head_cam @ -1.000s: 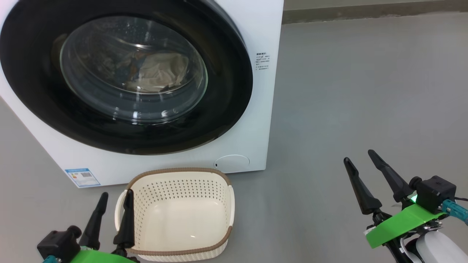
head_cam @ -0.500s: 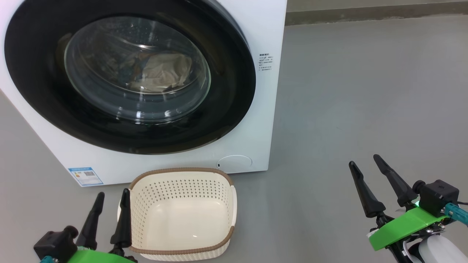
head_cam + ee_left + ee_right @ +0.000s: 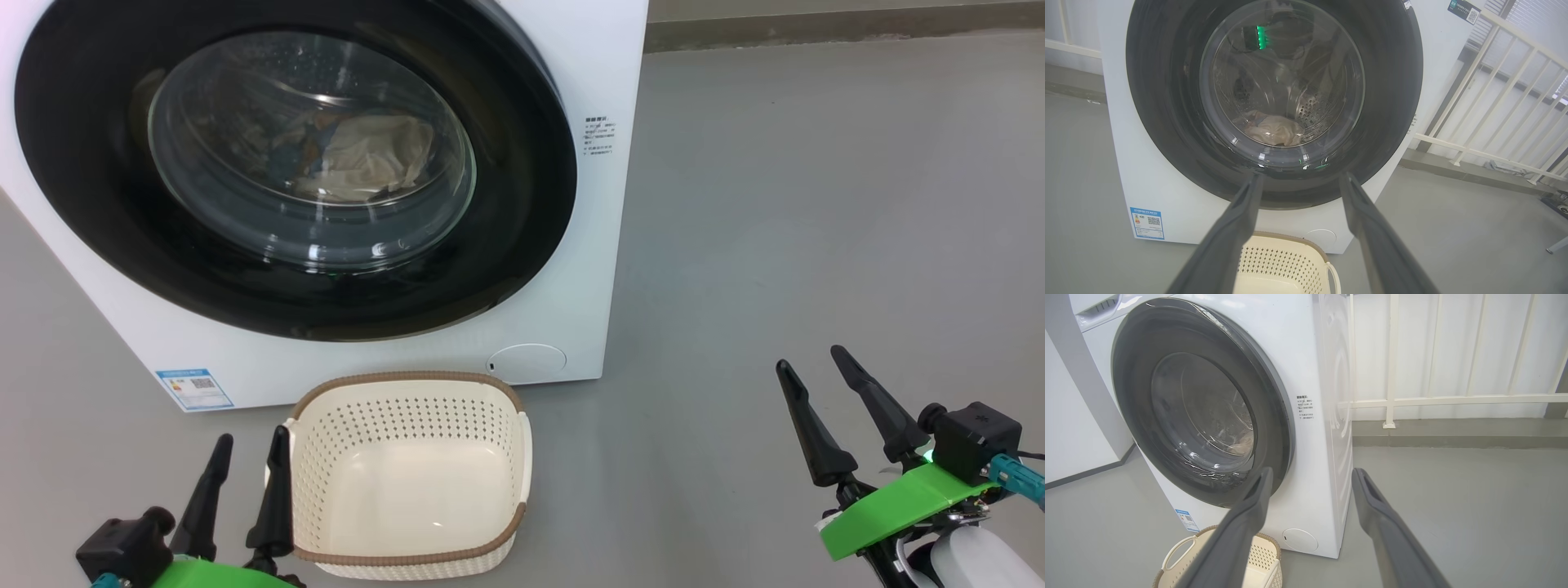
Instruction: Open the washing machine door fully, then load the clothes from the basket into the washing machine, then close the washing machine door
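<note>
The washing machine (image 3: 608,73) stands on the grey floor with its black-rimmed washing machine door (image 3: 522,212) shut against the front. Through the glass the clothes (image 3: 367,155) lie in the drum, cream cloth with a bit of blue. The cream basket (image 3: 400,379) sits on the floor before the machine and its inside is bare. My left gripper (image 3: 253,438) hangs open just left of the basket, nothing between its fingers. My right gripper (image 3: 810,359) is open over bare floor far to the right. The left wrist view faces the door (image 3: 1392,102), the clothes (image 3: 1274,130) and the basket (image 3: 1290,261).
A blue label (image 3: 194,389) and a round white flap (image 3: 526,363) mark the machine's lower front. A white railing (image 3: 1453,400) runs behind and to the right of the machine. Open grey floor (image 3: 816,204) stretches to the right.
The whole head picture has shifted a little to the right, so the camera moved. Both grippers stay open and low; door, clothes and basket lie as before.
</note>
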You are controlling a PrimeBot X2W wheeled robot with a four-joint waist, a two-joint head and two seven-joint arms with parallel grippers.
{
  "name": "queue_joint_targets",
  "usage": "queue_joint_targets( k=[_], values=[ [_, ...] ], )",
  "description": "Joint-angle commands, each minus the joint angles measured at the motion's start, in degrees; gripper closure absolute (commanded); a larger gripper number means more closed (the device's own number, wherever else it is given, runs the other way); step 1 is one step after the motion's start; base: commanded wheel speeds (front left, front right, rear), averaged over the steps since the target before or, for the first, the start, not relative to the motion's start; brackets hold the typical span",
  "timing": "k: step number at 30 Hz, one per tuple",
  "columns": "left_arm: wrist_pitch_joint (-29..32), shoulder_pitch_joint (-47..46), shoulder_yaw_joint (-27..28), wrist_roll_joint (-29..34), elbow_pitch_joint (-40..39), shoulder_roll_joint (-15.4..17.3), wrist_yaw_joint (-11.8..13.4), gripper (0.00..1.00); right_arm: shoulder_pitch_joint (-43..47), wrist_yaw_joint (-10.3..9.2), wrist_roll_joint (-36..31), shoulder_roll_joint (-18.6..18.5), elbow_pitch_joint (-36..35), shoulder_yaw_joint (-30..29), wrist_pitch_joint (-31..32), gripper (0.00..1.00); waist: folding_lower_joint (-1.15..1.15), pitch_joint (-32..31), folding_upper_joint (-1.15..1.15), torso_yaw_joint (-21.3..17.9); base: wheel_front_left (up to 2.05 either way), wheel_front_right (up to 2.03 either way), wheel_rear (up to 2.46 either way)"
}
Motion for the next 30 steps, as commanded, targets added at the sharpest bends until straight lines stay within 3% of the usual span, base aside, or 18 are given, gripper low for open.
queue_joint_targets(
  k=[1,24,25,30],
  values=[
    [-0.2,-1.6,2.0,-0.2,-0.7,1.2,0.2,0.00,-0.5,-0.15,-0.8,-0.7,-1.1,0.7,-0.3,0.00,0.00,0.0,0.00,0.0,0.00,0.00,0.00],
    [-0.3,-1.6,1.8,-0.6,-0.7,1.1,0.3,0.00,-0.9,-0.15,-0.6,-0.7,-1.0,0.5,-0.3,0.00,0.00,-0.1,0.00,0.3,0.00,0.00,0.00],
    [0.0,0.0,0.0,-0.5,0.2,0.0,0.1,1.00,0.0,0.00,0.0,0.1,0.3,0.0,0.0,1.00,0.00,-0.1,0.00,0.3,0.00,0.00,0.00],
    [0.3,1.1,-0.2,-1.3,2.0,-1.3,0.1,1.00,1.4,0.01,0.9,1.8,2.5,0.4,0.3,1.00,0.00,-0.1,0.00,0.3,0.00,0.00,0.00]
  ],
)
